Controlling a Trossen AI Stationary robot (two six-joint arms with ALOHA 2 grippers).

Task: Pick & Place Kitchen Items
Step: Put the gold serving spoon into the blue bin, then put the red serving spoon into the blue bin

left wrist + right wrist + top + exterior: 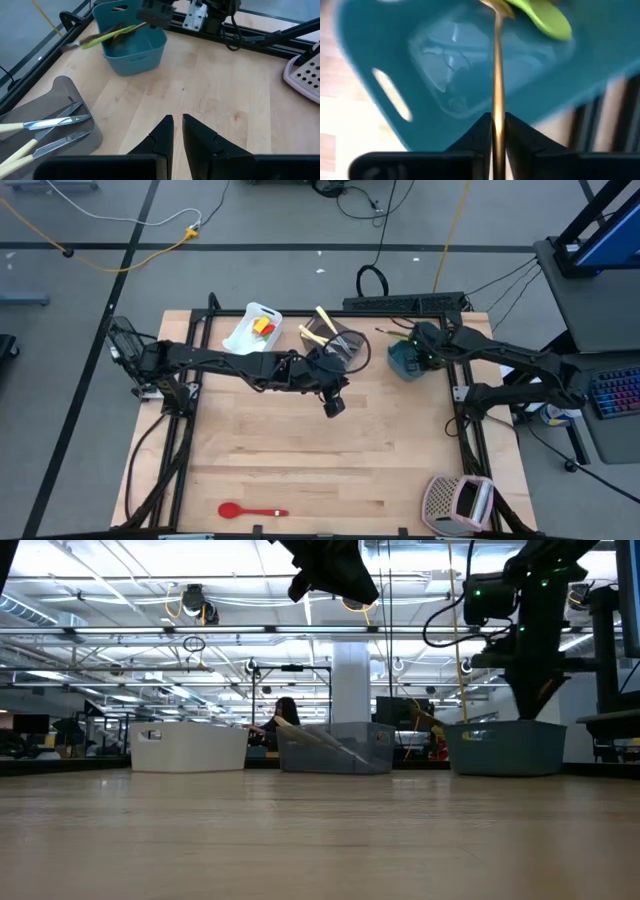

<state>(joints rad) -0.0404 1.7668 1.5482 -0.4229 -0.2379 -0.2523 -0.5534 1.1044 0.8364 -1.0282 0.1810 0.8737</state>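
Wood table (300, 460), grey floor (80, 290) around.

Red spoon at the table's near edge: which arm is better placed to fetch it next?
Left. Its pincer is empty over mid-table, nearer the red spoon. The right pincer is shut on a gold ladle over the teal tub.

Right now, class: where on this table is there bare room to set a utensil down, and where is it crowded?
Free: the wood between the red spoon, the grater and the left tool. Crowded: the far edge, where the white tub, grey tub and teal tub stand.
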